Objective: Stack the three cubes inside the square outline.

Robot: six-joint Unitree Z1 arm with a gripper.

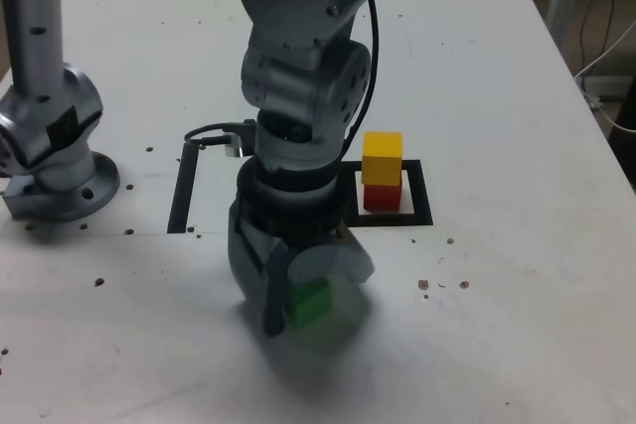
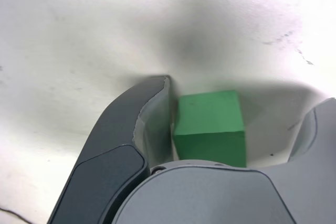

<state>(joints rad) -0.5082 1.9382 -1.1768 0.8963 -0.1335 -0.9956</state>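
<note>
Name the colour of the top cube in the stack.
Yellow; it shows best in the exterior view.

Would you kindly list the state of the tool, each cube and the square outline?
Tool: jaws open around the green cube, not closed on it
Green cube: between the jaws, unstacked
Yellow cube: on top of the red cube
Red cube: inside the square outline
Square outline: partly hidden by the arm
</note>
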